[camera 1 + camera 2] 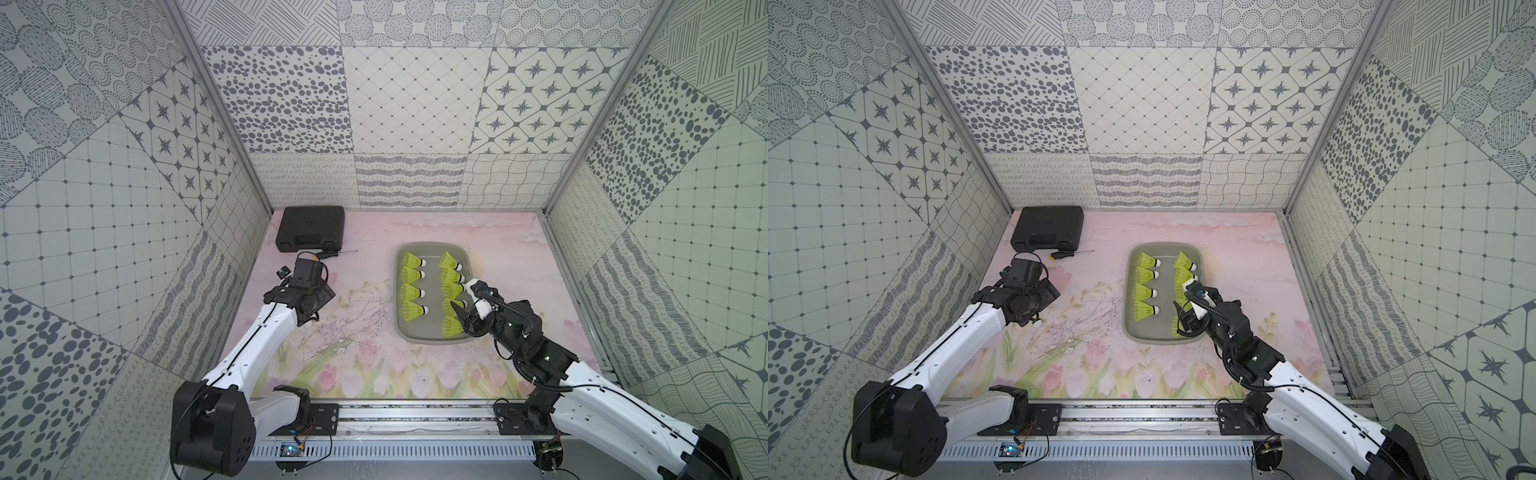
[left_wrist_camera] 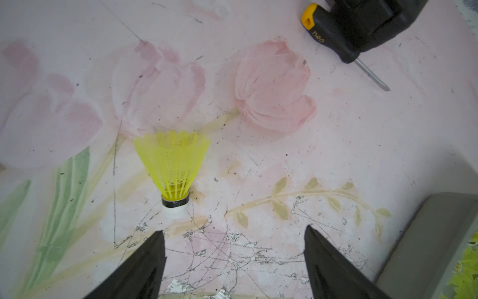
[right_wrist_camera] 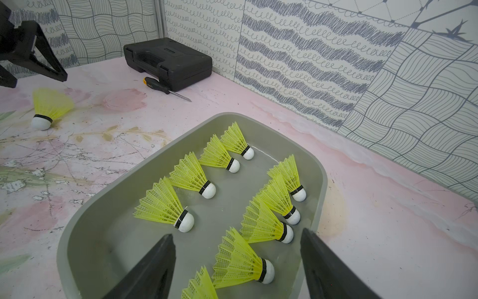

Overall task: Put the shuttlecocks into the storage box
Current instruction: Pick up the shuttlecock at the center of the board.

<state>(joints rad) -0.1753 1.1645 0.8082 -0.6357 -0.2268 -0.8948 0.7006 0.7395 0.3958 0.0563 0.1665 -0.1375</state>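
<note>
Top views: the storage box point(image 1: 420, 330) sits right of centre on the surface point(image 1: 365, 249), with shuttlecocks point(image 1: 410, 311) lying in two rows inside it. The right arm point(image 1: 536, 353) reaches over the box's near right corner and covers part of one row. The left arm point(image 1: 266, 332) is bent over the open surface, well apart from the box, and its wrist hides whatever lies beneath. Left wrist view: the left gripper point(image 2: 234, 230) is spread wide with nothing between its fingers. A loose shuttlecock point(image 2: 173, 168) lies on the surface just ahead of it, outside the gap and close to one fingertip. Its long axis runs roughly along the gripper's reach, cork nearest and skirt away. Judgement: a sideways shift and a short advance would set the fingers astride it. The screwdriver point(image 2: 333, 33) and black case point(image 2: 382, 18) are farther off, the case cut by the frame; only a corner of the box shows. Right wrist view: the right gripper point(image 3: 236, 233) is likewise spread and empty, poised over the box. Nine shuttlecocks can be counted inside, the nearest cropped. The loose one lies far across the surface under the left gripper, so the left arm is much nearer.
</note>
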